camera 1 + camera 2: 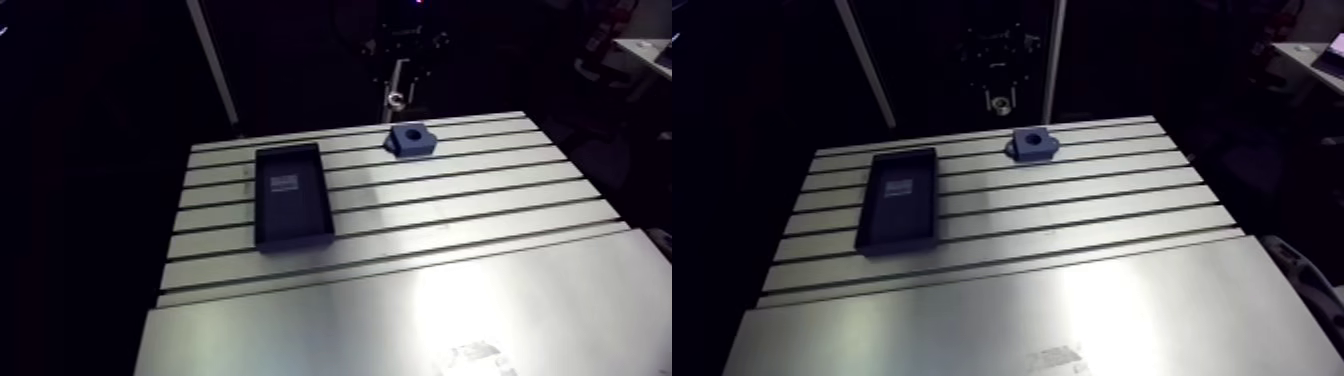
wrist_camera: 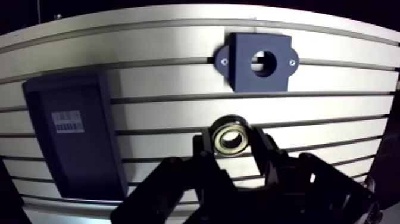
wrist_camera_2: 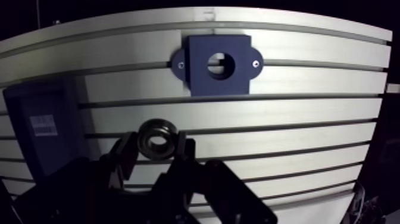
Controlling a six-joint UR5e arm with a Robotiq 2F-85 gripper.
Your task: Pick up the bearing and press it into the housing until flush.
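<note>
A metal ring bearing (image 2: 218, 137) sits pressed between the two dark fingers of my gripper (image 2: 232, 143), which is shut on it and held above the table. The blue housing (image 2: 244, 74), a block with a round bore and two screw ears, lies flat on the slotted table ahead of the gripper; its bore is empty. In the arm view the housing (image 1: 412, 142) rests near the table's far edge, and the gripper with the bearing (image 1: 396, 99) hangs just beyond and above it.
A dark blue shallow tray (image 1: 295, 238) with a white label inside lies on the left part of the slotted aluminium table (image 1: 450, 230). In the wrist view the tray (image 2: 36, 95) is beside the gripper.
</note>
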